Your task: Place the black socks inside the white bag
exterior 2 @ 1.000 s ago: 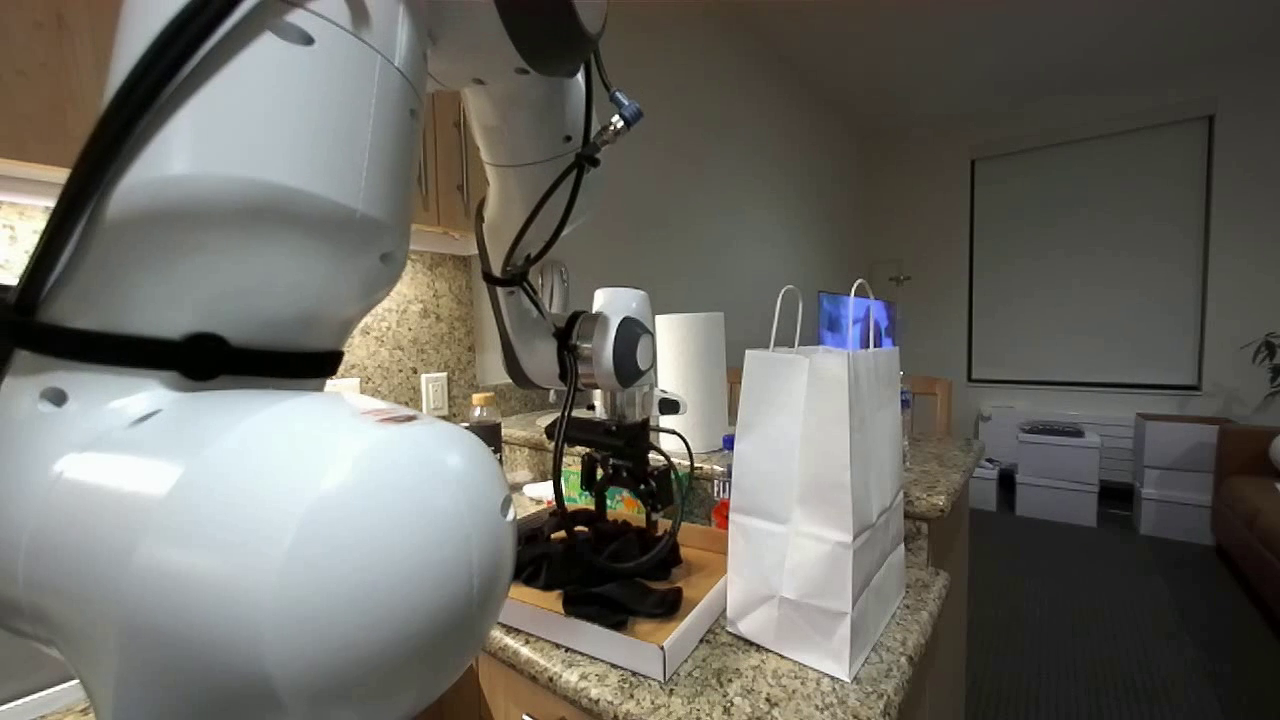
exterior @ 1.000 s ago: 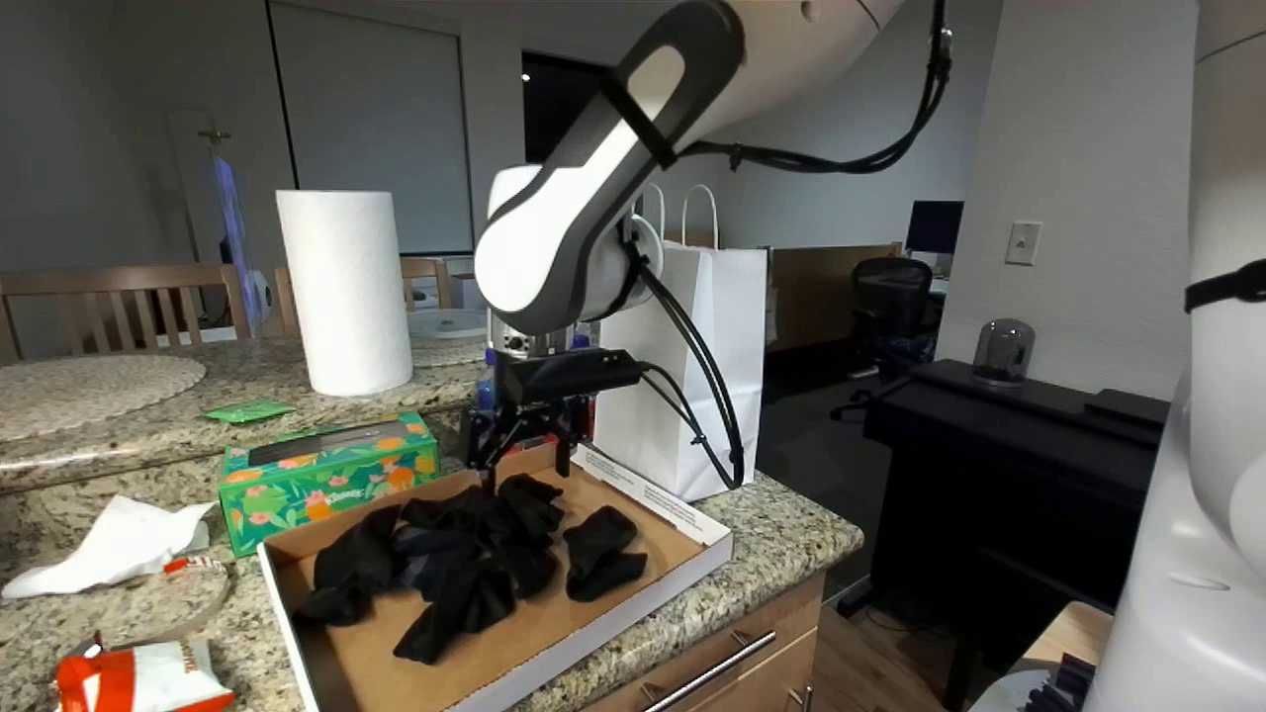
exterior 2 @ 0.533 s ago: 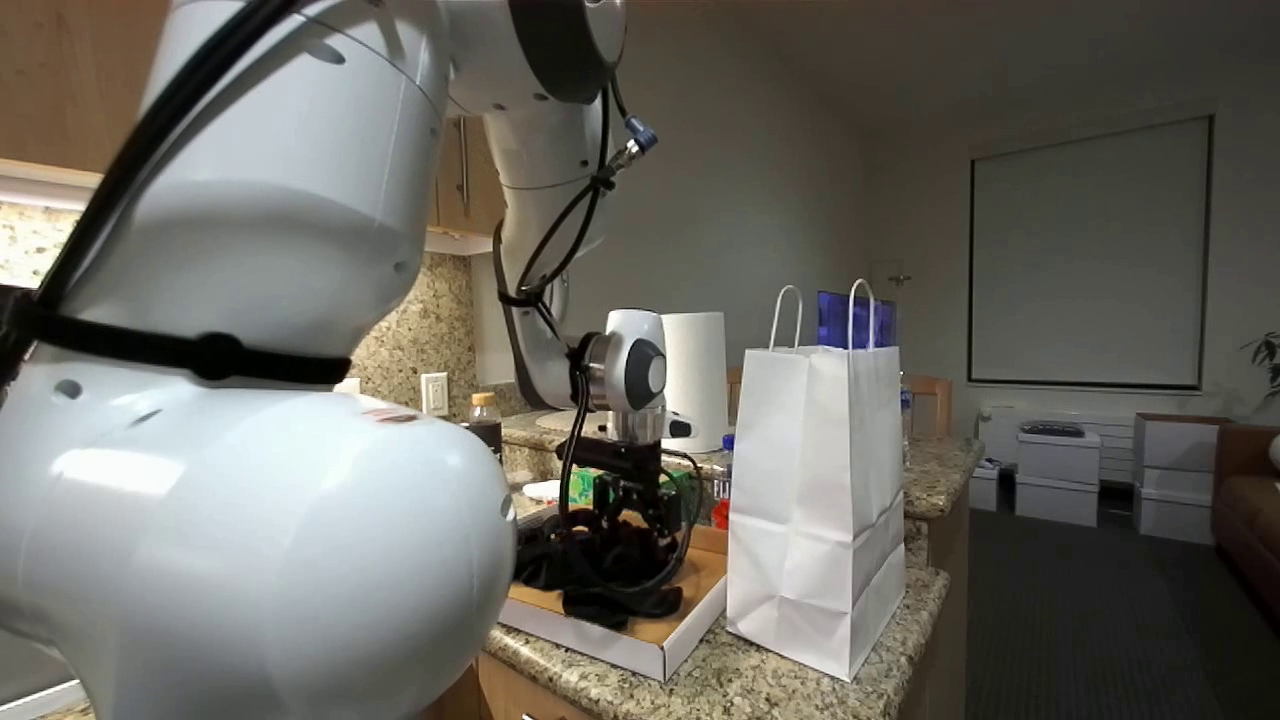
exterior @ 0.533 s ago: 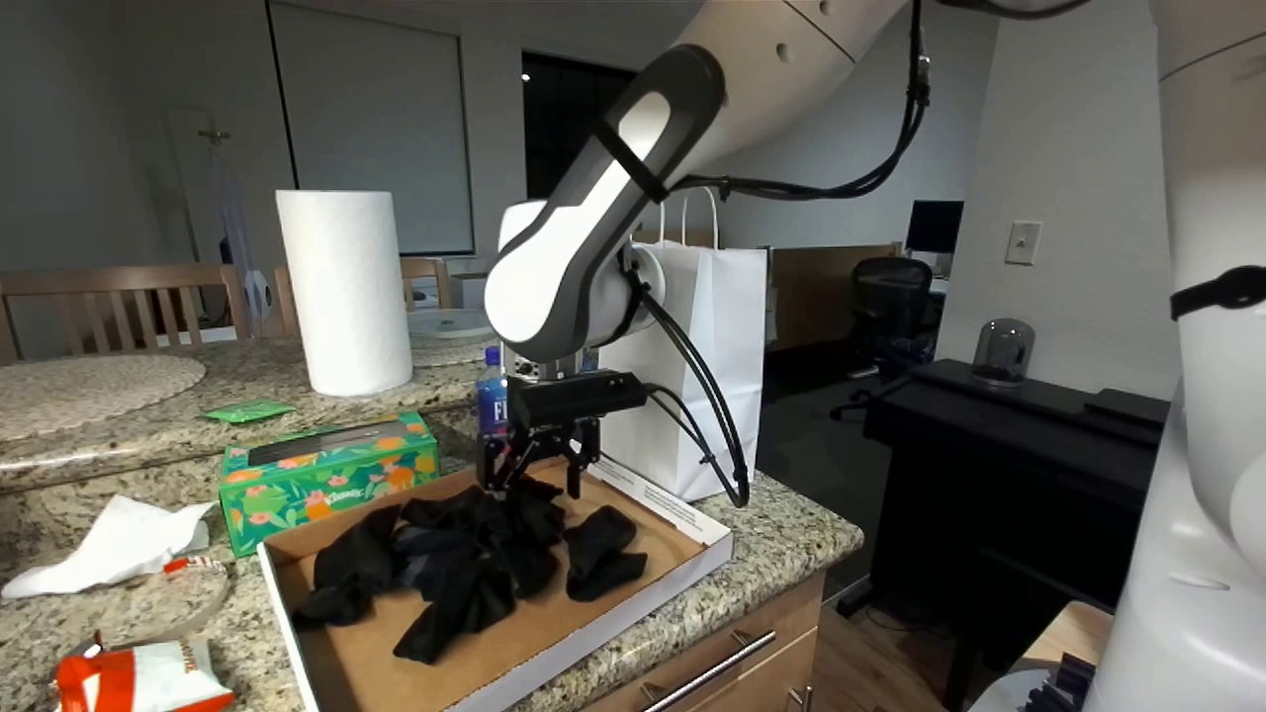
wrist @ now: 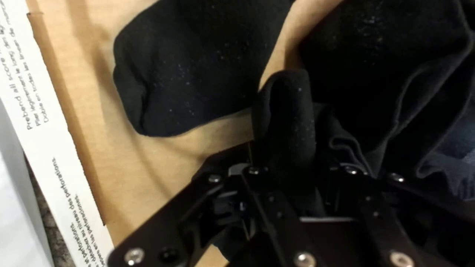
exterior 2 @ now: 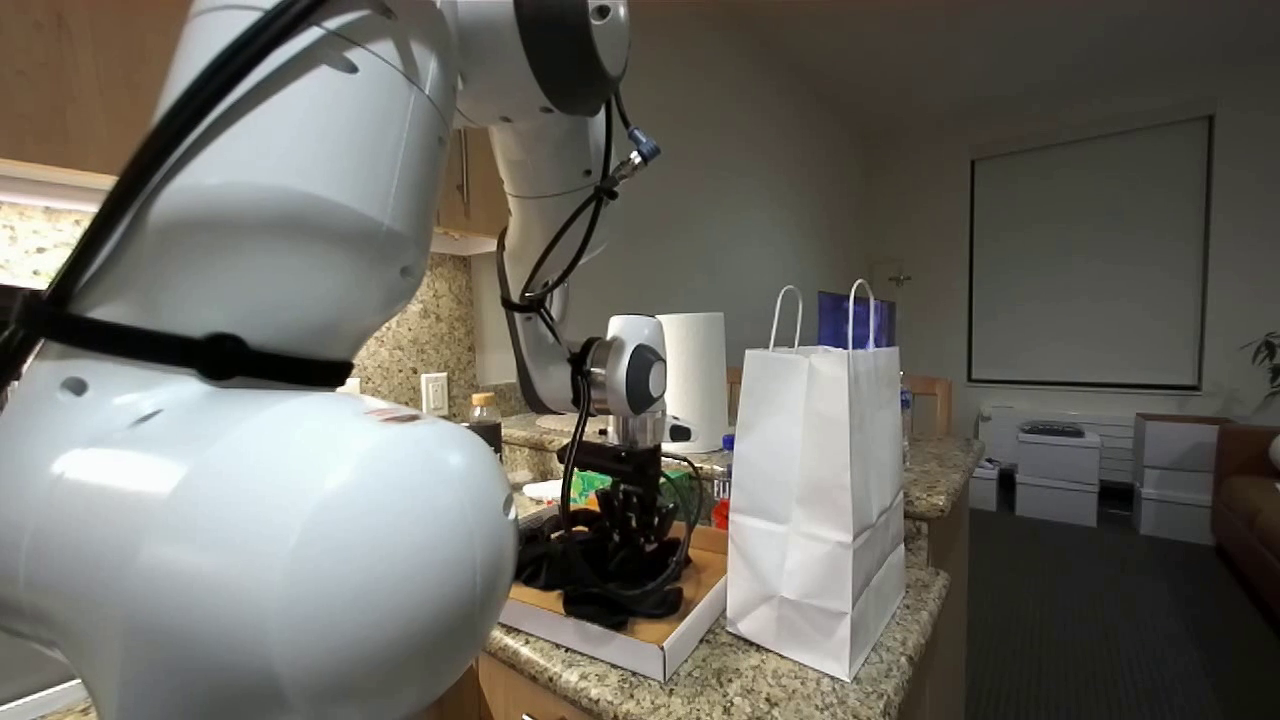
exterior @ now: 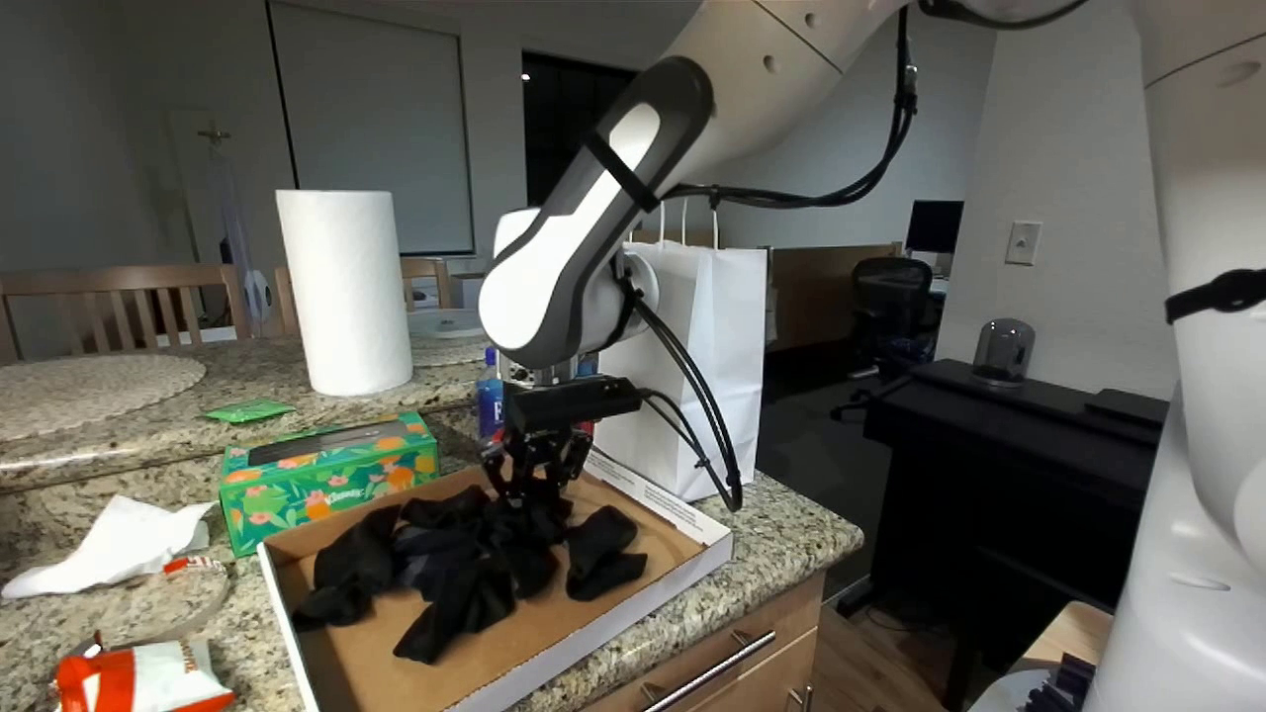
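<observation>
White arm slanted over the cardboard tray, gripper pointing downward, pinching a black sock

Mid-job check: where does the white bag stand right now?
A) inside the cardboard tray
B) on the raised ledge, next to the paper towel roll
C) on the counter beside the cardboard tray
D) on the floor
C: an exterior view shows the white bag upright on the counter, outside the cardboard tray.
</observation>
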Available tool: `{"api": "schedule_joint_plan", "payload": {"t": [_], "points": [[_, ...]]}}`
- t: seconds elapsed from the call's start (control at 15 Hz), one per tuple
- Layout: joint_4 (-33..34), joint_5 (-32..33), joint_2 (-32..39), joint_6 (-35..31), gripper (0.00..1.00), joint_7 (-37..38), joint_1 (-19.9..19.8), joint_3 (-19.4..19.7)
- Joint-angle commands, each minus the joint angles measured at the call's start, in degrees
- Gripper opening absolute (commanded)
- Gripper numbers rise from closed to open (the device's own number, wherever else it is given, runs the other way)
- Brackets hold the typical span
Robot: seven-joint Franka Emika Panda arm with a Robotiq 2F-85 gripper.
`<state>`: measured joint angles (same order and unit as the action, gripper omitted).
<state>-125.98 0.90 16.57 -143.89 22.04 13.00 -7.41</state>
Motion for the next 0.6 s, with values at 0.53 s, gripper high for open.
{"api": "schedule_joint_plan", "payload": {"t": [0.53], "points": [[-1.90, 0.36, -5.00, -0.36, 0.07, 1.58, 0.47, 1.16]]}}
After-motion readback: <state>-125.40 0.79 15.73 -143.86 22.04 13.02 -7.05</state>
